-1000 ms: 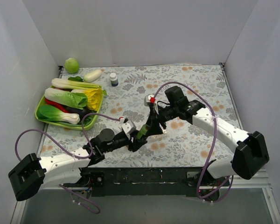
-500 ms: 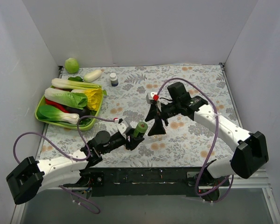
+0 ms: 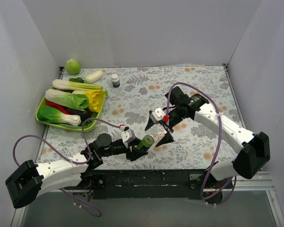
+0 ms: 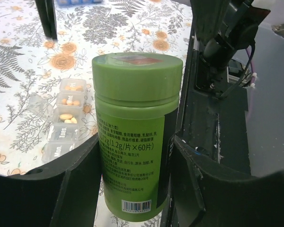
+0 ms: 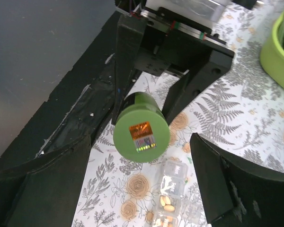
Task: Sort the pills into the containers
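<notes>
Gripping green bottle (image 4: 132,118) in left tool (image 3: 136,150), long axis and cap aimed up toward right tool (image 3: 157,131). Hovering spread wide just off cap, so nearer for unscrewing. Lying just beside bottle on surface (image 4: 19,61): containers (image 4: 64,120), row running away from left tool. Holding tan pills (image 4: 66,116) in three far compartments; near two seemingly lidded.

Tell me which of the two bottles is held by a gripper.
The green bottle, in the left gripper; the dark blue white-capped bottle stands alone at the back.
</notes>
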You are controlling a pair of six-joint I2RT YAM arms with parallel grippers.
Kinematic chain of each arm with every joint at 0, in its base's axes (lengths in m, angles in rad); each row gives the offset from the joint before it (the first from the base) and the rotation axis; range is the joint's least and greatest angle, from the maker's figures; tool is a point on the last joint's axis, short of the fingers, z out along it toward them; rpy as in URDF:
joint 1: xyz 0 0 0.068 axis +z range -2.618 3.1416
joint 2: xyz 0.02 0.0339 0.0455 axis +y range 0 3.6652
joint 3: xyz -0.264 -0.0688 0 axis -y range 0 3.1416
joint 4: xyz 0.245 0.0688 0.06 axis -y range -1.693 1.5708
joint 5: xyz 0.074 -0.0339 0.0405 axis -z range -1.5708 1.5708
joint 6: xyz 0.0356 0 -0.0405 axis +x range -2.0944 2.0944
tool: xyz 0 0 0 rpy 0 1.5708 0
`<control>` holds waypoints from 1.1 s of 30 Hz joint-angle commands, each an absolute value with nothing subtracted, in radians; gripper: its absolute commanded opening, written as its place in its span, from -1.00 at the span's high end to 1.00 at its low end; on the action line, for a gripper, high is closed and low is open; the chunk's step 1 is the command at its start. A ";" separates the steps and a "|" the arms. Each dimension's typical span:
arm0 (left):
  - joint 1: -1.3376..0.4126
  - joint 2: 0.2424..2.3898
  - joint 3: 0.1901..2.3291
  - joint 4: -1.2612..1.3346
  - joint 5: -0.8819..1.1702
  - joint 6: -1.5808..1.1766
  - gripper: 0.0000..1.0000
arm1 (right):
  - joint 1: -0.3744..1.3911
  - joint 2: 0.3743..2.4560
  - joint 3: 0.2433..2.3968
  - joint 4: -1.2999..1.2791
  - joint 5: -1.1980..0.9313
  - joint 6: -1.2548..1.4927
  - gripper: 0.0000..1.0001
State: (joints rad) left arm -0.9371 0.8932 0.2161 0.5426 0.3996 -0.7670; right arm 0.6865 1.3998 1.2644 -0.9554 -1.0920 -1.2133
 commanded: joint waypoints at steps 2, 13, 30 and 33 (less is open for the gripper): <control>-0.934 0.925 0.279 0.598 0.471 -0.770 1.00 | 0.758 1.425 1.313 -1.054 -1.092 -1.312 -0.82; -0.934 0.931 0.267 0.637 0.474 -0.790 1.00 | 0.796 1.428 1.270 -0.941 -1.014 -1.145 -0.37; -0.936 0.991 0.287 0.756 0.174 -0.753 1.00 | 0.767 1.370 1.105 -0.403 -0.896 -0.409 0.61; -0.934 1.043 0.325 0.776 0.016 -0.712 1.00 | 0.678 1.358 1.007 -0.214 -0.842 -0.095 0.75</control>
State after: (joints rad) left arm -0.9409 1.0058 0.2329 0.6323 0.3107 -0.7841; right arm 0.7532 1.3670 1.0977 -0.5243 -0.9306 -0.6186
